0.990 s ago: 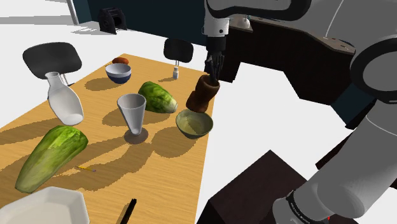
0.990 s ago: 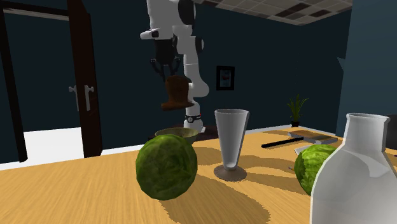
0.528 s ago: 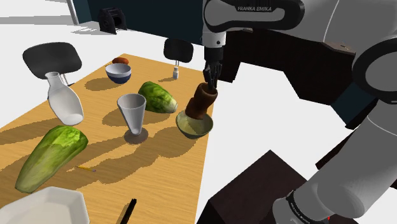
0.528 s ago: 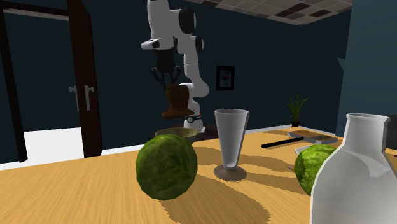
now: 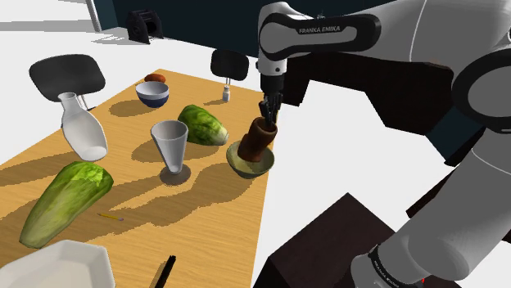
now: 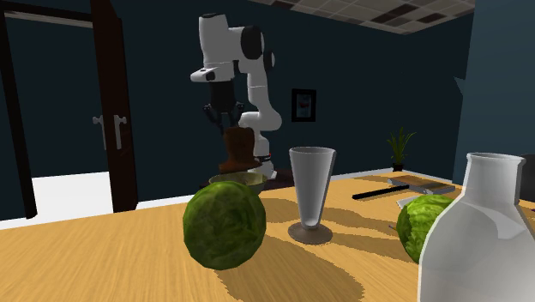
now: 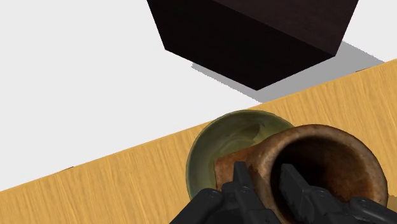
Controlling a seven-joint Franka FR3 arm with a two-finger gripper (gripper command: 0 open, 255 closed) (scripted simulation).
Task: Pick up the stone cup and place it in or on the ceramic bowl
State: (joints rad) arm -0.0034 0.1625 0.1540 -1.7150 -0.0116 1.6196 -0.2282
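Gripping the brown cup right over the olive bowl

Light, grainy wooden bench [image 5: 221, 221] on a white floor [image 7: 83, 83], dark blue walls [image 6: 360, 60] behind, and a dark boxy block [image 7: 254, 38] standing just off the bench edge. The rough, mottled brown stone-looking cup [image 5: 256, 137] is tall, flared at the foot and dark inside. The round olive-green glazed bowl [image 5: 250, 164] sits near the bench edge, shallow and smooth. The black claw [image 5: 269, 112] is nipped tight on the cup's rim wall, with one finger [image 7: 243, 184] outside and the other inside the mouth. The cup hangs tilted below the claw, its foot down at the bowl's hollow. I cannot tell whether it touches. A pale grey goblet [image 5: 169, 147] stands near the bowl.
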